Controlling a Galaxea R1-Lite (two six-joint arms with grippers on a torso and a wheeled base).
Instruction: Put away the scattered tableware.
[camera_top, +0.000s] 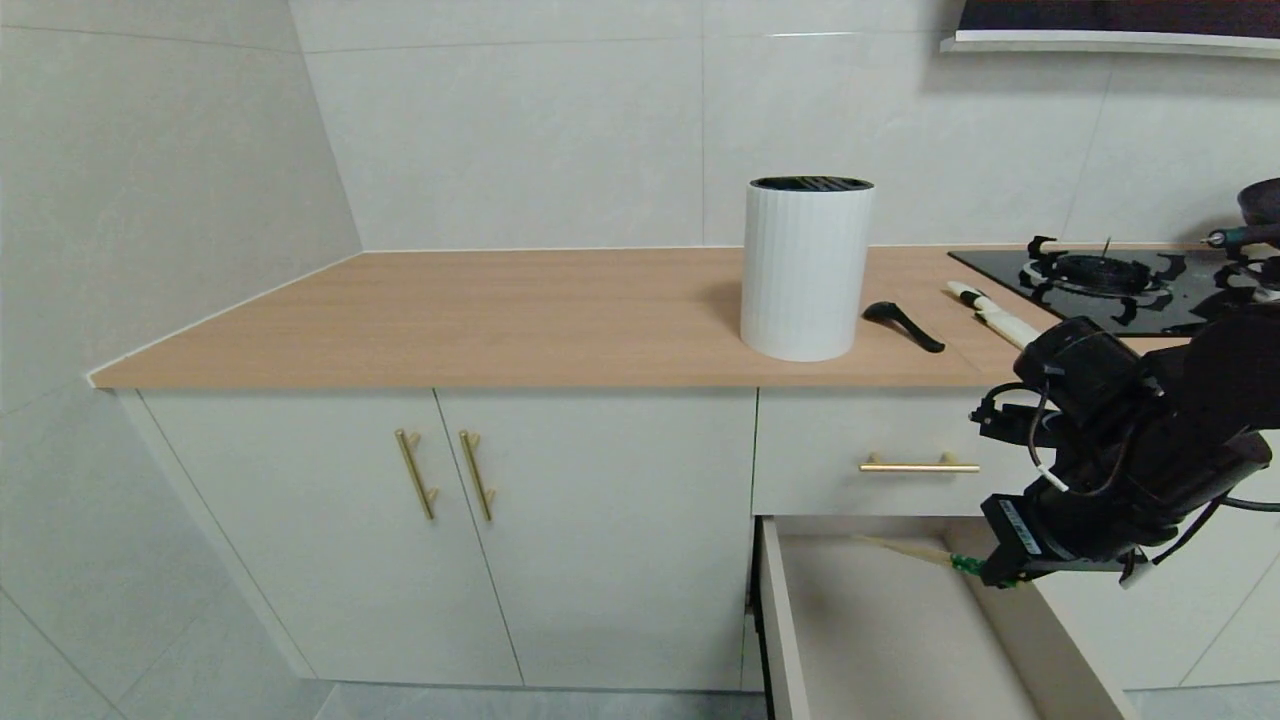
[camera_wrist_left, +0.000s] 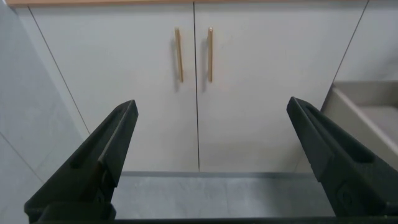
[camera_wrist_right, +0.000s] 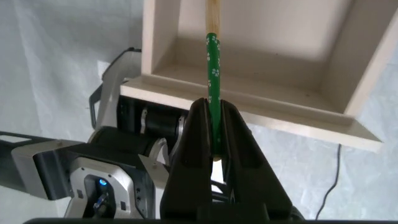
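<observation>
My right gripper (camera_top: 985, 570) hangs over the open drawer (camera_top: 775, 620) below the counter, shut on the green patterned end of a pale chopstick (camera_top: 900, 548). In the right wrist view the chopstick (camera_wrist_right: 213, 56) runs from the closed fingers (camera_wrist_right: 198, 134) into the drawer (camera_wrist_right: 261, 118). A black spoon (camera_top: 903, 325) and a white-handled utensil (camera_top: 990, 313) lie on the wooden counter, to the right of a white ribbed holder (camera_top: 806, 270). My left gripper (camera_wrist_left: 211, 109) is open with nothing in it, low in front of the cabinet doors (camera_wrist_left: 193, 55).
A black gas hob (camera_top: 1110, 280) sits at the counter's right end. The closed drawer above the open one has a gold handle (camera_top: 918, 465). The left half of the counter (camera_top: 450, 320) is bare wood. Tiled walls stand behind and to the left.
</observation>
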